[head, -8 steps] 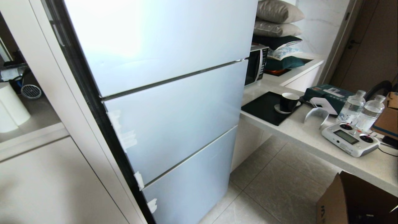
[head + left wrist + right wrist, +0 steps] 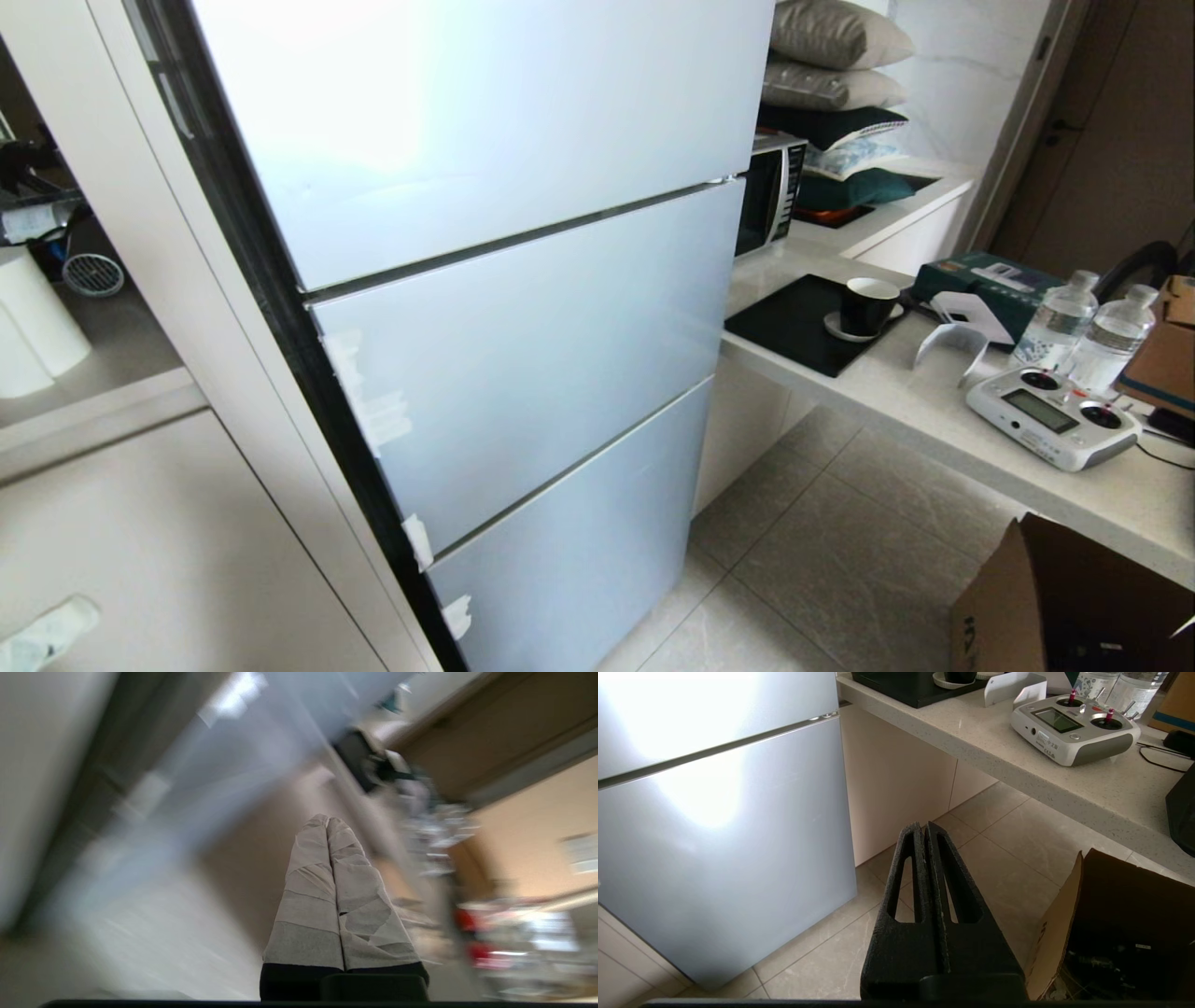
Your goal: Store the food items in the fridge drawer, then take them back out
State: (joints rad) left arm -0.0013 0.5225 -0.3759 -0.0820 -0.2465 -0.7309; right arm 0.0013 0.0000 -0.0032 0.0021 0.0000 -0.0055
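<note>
Room: tiled kitchen floor [image 2: 840, 541], pale bench [image 2: 934, 411] to the right.
Fridge [image 2: 504, 308]: ahead, all three door panels closed, white tape scraps on its black side edge.
Left hand [image 2: 328, 820]: tape-wrapped fingers pressed together, empty, low at the left beside the fridge.
Right hand [image 2: 924, 828]: black fingers closed, empty, above the floor near a cardboard box [image 2: 1120, 924].

Black cup [image 2: 868, 305] on saucer, two water bottles [image 2: 1083, 329], grey remote controller [image 2: 1053, 417], all on pale counter [image 2: 934, 425].

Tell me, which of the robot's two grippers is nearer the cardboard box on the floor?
The right gripper: the cardboard box sits just beside its shut fingers. The left gripper is across the fridge from it.
</note>
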